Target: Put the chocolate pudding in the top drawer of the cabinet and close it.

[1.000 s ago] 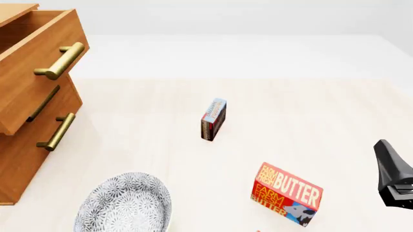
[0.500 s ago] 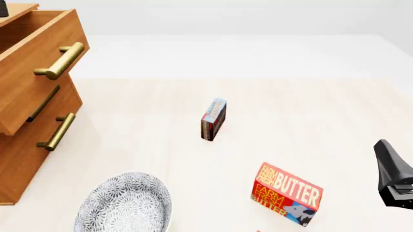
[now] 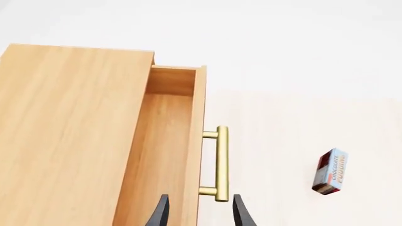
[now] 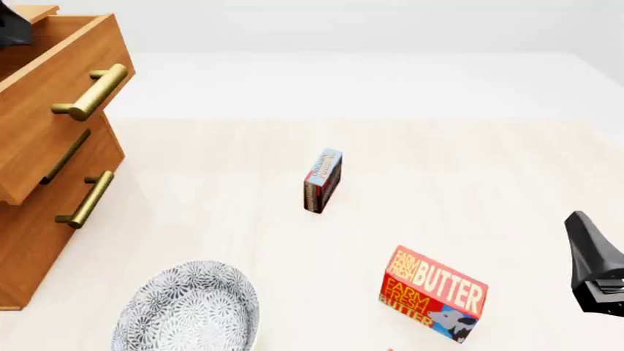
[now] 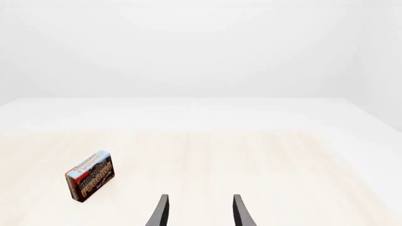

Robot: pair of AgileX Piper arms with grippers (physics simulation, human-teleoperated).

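1. Pale wood bench (image 4: 439,168), white backdrop.
2. Chocolate pudding (image 4: 323,180) stood on edge mid-bench, untouched, well apart from the cabinet (image 4: 29,241).
3. Top drawer (image 4: 61,95) was pulled open; butter box (image 4: 432,294) & patterned plate (image 4: 190,311) nearer the arms.
4. Left claw (image 3: 197,212) above the drawer front, fingers apart, empty; right claw (image 5: 198,211) likewise, w/ nothing held.

setting: simulated tabletop test scene, not a real room
evidence: pale wood bench (image 4: 468,168), blank white surround, rendered cabinet (image 4: 39,146), butter box (image 4: 434,292), patterned plate (image 4: 190,311)
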